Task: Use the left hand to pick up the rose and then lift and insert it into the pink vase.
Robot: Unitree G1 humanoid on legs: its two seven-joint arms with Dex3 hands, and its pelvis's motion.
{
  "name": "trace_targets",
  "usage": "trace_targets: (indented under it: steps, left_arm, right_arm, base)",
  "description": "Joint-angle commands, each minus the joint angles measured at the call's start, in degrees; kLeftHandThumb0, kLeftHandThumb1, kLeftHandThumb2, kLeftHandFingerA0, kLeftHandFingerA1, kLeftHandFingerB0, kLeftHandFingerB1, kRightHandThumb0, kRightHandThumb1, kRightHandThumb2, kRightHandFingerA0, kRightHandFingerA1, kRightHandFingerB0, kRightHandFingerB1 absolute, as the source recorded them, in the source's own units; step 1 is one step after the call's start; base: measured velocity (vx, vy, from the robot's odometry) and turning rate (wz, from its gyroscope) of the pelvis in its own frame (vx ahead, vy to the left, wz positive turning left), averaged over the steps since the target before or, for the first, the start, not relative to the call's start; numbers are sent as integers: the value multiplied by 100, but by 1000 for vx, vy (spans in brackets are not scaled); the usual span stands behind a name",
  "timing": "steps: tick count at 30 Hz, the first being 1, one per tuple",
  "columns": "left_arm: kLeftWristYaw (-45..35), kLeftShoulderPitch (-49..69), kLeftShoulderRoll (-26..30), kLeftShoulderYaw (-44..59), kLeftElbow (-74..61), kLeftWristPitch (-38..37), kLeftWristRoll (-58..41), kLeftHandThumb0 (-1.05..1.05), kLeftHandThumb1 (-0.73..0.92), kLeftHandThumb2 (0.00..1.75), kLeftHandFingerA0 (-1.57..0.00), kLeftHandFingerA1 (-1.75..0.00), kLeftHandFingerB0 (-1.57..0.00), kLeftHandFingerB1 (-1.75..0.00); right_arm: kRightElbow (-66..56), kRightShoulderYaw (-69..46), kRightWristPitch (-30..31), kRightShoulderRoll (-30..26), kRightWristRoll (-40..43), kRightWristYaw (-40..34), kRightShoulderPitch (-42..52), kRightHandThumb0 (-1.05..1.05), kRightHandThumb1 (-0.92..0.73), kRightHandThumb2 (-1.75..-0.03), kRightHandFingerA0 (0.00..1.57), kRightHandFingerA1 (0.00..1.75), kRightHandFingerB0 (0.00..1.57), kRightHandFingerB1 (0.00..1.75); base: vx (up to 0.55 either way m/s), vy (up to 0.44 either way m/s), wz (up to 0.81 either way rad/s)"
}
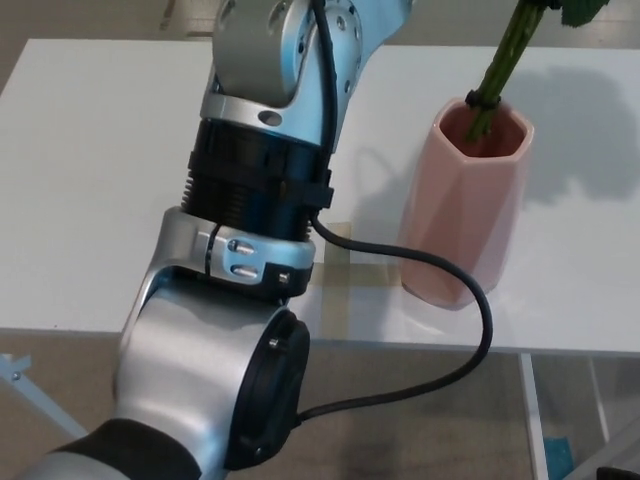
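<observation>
The pink faceted vase stands upright on the white table at the right. Green rose stems, bound by a black tie, slant down into the vase mouth, and their lower ends are inside it. A green leaf shows at the top edge; the bloom is out of the picture. My left arm rises through the middle of the view and its hand is above the top edge, out of sight. The right hand does not show.
A black cable loops from my left arm past the front of the vase and over the table's near edge. Tan tape marks lie on the table beside the vase base. Floor and a white frame show below.
</observation>
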Motion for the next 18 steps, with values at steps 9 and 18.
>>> trace_targets:
  steps: [9,18]
  left_arm:
    - [-35,258,-137,-243,-33,-248,37,-15,81,67,-102,-144,-85,-90]
    - [-47,358,-144,-230,-50,-190,-36,-16,81,67,-103,-143,-84,-91]
  right_arm:
    - [8,-49,56,19,81,144,-5,-33,-64,-59,65,43,55,39]
    - [-8,-3,85,47,24,28,-32,-33,-64,-59,65,43,54,39]
  base:
    - [0,0,0]
    - [0,0,0]
